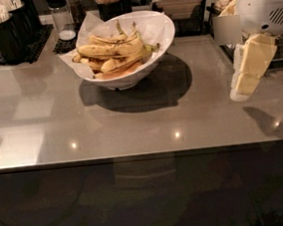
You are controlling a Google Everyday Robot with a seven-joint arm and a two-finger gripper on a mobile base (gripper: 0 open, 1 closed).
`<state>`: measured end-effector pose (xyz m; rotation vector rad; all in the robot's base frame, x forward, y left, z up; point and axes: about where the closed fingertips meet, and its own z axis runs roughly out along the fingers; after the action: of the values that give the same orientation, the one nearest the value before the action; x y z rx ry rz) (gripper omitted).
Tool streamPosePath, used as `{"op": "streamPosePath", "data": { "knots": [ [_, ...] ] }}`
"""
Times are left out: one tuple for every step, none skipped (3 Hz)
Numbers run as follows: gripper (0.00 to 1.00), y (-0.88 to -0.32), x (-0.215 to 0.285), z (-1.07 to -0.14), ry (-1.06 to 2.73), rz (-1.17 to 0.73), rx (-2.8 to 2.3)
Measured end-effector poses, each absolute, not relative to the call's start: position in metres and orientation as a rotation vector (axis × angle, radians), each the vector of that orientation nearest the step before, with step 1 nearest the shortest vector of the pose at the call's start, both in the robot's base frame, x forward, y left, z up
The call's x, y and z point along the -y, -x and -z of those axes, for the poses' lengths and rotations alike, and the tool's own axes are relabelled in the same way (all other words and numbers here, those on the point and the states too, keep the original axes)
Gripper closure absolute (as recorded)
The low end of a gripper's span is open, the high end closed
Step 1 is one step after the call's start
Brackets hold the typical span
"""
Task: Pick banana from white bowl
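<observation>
The white bowl [163,33] stands on the grey counter at the back centre, lined with crinkled white paper. Several speckled yellow bananas lie in it. The banana [106,49], the longest and nearly straight one, lies across the top of the pile. My gripper [249,69] hangs at the right side of the camera view, pointing down, high above the counter and well to the right of the bowl. It holds nothing that I can see. The white arm [266,0] rises above it.
Black cups [4,30] of utensils stand on a black mat at the back left. Shakers [62,15] and a napkin holder [178,4] stand behind the bowl. A wire basket [282,51] is behind the gripper. The counter's front edge [135,155] runs across the view.
</observation>
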<state>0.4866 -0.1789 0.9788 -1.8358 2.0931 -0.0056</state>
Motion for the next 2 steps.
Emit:
{"op": "streamPosePath", "data": {
  "knots": [
    [0.00, -0.5216, 0.1423, -0.9778, 1.901, -0.092, -1.987],
    [0.00, -0.5259, 0.1402, -0.9805, 1.890, -0.085, -1.976]
  ]
}}
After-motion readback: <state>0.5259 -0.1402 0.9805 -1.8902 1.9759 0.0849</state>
